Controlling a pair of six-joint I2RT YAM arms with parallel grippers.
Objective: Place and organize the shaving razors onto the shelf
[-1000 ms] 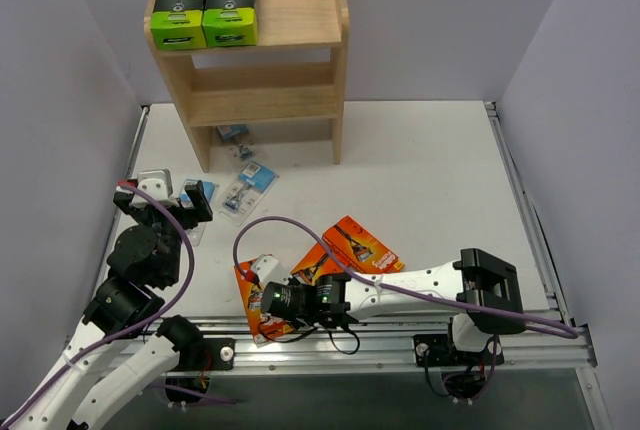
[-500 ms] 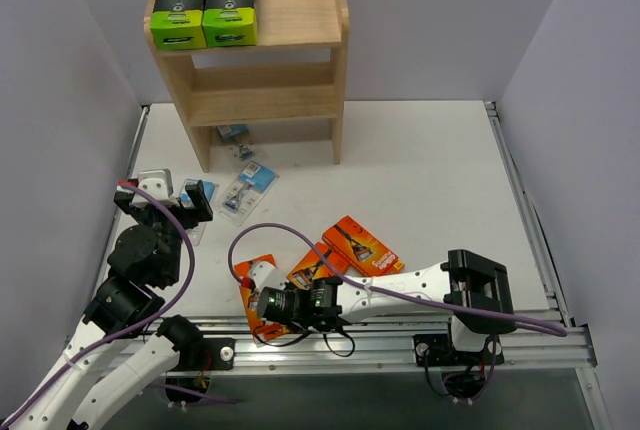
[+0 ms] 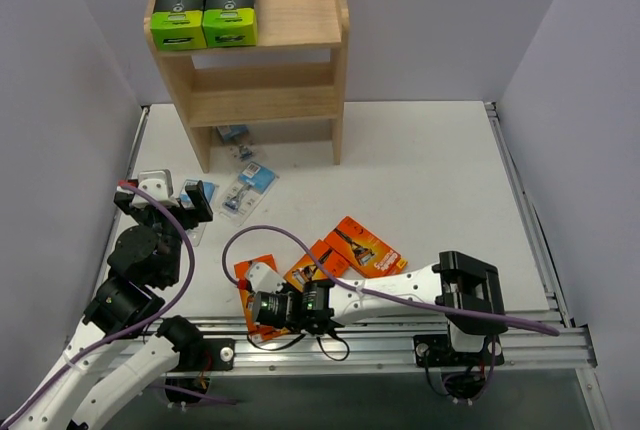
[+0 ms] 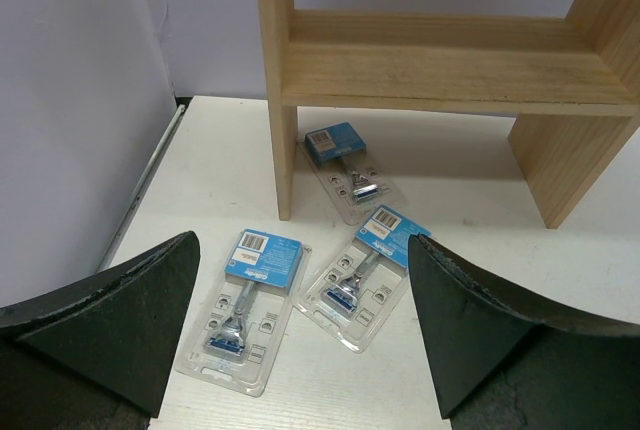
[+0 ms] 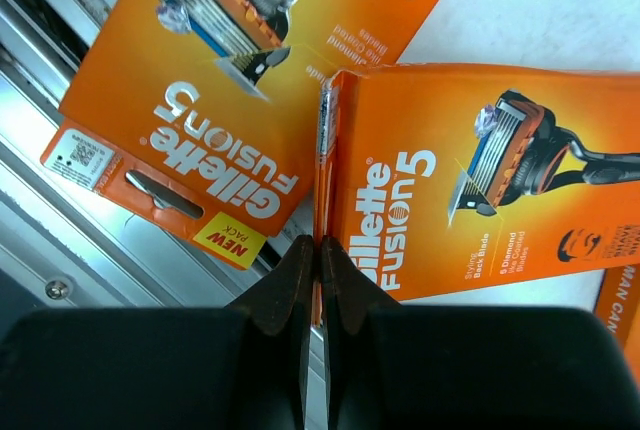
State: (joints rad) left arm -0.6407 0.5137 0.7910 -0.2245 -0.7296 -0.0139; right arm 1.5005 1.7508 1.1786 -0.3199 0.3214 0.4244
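Shelf (image 3: 300, 15) top: two green boxes (image 3: 228, 25). Right tool (image 5: 320, 242) pinching orange box (image 5: 430, 200); left tool (image 4: 302, 245) wide.

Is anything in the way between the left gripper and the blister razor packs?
Nothing visible. The open left gripper looks straight at two blister packs flat on the table; a third lies partly under the shelf.

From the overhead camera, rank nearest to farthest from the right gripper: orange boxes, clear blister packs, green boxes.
1. Orange boxes, one pinched by the right gripper, near edge.
2. Clear blister packs, mid-left table.
3. Green boxes, shelf top tier, far side.
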